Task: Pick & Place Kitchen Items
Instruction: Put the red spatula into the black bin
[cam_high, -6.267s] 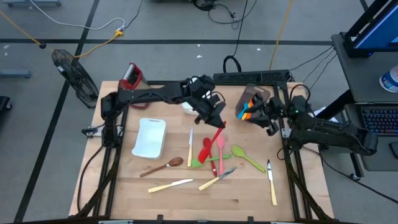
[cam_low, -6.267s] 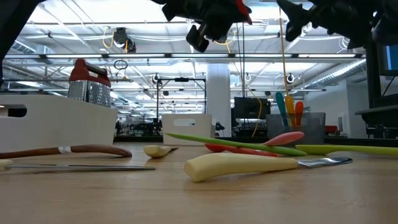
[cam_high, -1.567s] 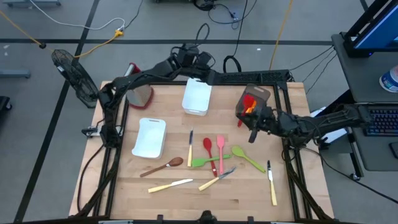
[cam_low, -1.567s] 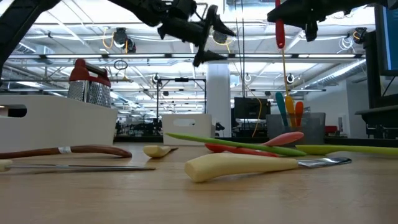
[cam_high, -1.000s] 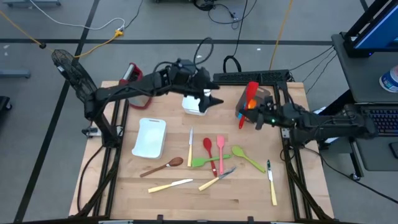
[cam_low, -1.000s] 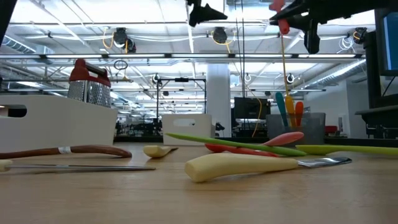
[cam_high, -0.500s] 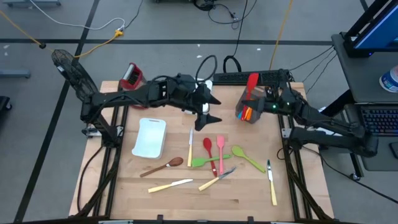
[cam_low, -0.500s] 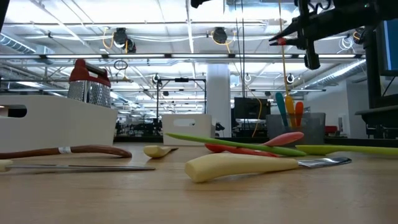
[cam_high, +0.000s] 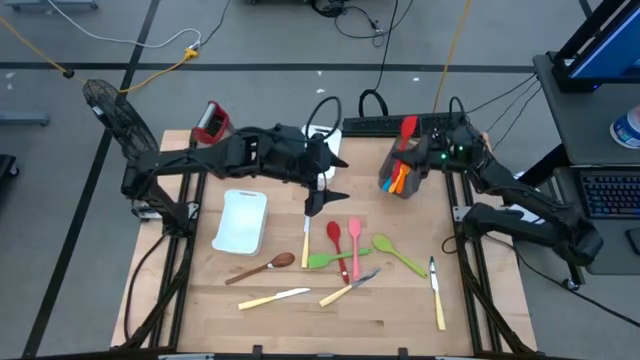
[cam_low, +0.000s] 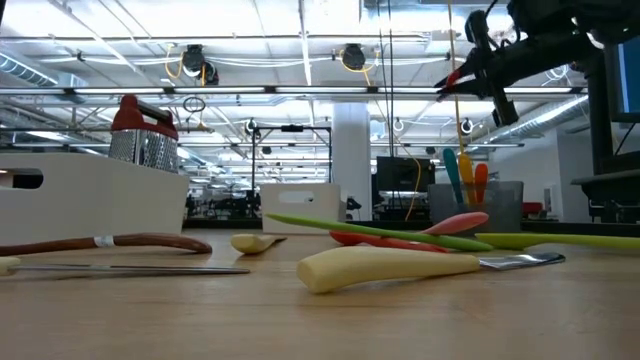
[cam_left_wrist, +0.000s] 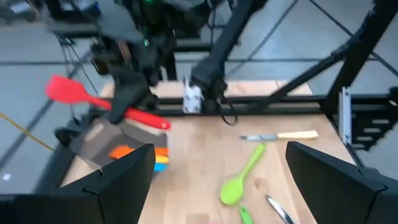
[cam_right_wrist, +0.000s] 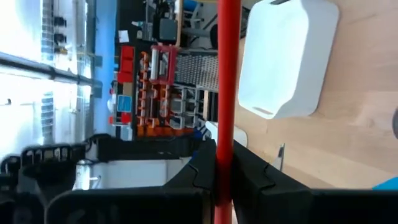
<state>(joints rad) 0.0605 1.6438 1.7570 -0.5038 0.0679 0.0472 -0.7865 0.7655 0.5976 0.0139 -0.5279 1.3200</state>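
Observation:
My right gripper (cam_high: 432, 152) is shut on a red spatula (cam_left_wrist: 93, 102), held in the air over the brown holder (cam_high: 400, 176) at the back right. The holder has orange and blue utensils standing in it. My left gripper (cam_high: 327, 200) hangs open and empty above the table's middle, beyond the loose kitchen items. A red spoon (cam_high: 333, 240), a pink spatula (cam_high: 355, 234), green spoons (cam_high: 396, 252), a wooden spoon (cam_high: 266, 267) and cream-handled knives (cam_high: 272, 297) lie flat on the wood. My right gripper pinches the red spatula's handle (cam_right_wrist: 225, 134) between its two fingers (cam_right_wrist: 255, 177), about halfway along it (cam_left_wrist: 124, 107). The spatula is lifted clear and lies nearly level above the holder, its head (cam_left_wrist: 62, 90) toward the table's far side.
A white tub (cam_high: 242, 222) sits at the left, another white tub (cam_right_wrist: 286, 56) at the far middle under my left arm, and a red-topped grater (cam_high: 210, 122) at the far left corner. One knife (cam_high: 437, 295) lies near the right edge. The near strip of the table is bare wood.
My right gripper has carried the red spatula toward the table's far edge and rolled its wrist, so the spatula has tipped from steep to nearly level over the holder. My left gripper, now open, has swung toward the near edge, over the middle of the table.

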